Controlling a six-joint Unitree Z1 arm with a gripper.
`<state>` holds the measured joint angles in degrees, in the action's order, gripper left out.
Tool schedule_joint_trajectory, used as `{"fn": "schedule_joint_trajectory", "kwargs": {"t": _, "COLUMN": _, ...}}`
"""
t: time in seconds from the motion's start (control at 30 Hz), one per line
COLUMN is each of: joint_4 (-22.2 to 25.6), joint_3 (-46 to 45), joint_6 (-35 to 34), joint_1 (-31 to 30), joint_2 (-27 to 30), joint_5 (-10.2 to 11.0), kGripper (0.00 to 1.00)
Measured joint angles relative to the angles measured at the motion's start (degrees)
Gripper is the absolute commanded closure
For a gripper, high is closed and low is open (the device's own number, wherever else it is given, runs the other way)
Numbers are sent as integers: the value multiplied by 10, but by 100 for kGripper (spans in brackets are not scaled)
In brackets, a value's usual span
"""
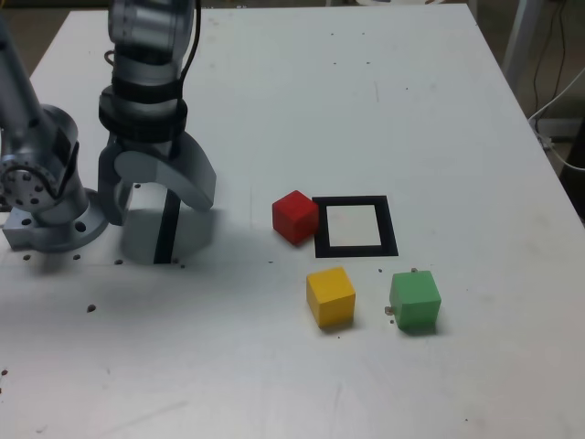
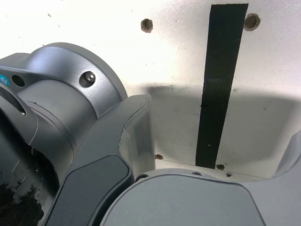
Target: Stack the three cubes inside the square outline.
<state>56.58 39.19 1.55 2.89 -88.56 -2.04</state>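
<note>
Three cubes: red [image 1: 295,216] touching the square outline [image 1: 356,227], yellow [image 1: 330,295] and green [image 1: 415,299] below it, centre-right of frame, all well right of the pincer [image 1: 155,187], wide open, empty, over the tabletop [image 1: 274,101].

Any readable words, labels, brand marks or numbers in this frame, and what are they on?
None can be read.
A small teal mark sits on the grey arm housing at the edge of the wrist view: cut off and too blurred to read.
The red cube, yellow cube, green cube, square outline and black strip carry no print.
</note>
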Motion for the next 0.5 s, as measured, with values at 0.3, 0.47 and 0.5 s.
{"fn": "schedule_joint_trajectory", "kwargs": {"t": 0.3, "joint_4": -2, "joint_3": 0, "joint_6": 0, "joint_1": 0, "joint_2": 0, "joint_5": 0, "kGripper": 0}}
{"fn": "schedule_joint_trajectory", "kwargs": {"t": 0.47, "joint_4": -2, "joint_3": 0, "joint_6": 2, "joint_1": 0, "joint_2": 0, "joint_5": 0, "kGripper": 0}}
{"fn": "schedule_joint_trajectory", "kwargs": {"t": 0.5, "joint_4": -2, "joint_3": 0, "joint_6": 4, "joint_1": 0, "joint_2": 0, "joint_5": 0, "kGripper": 0}}
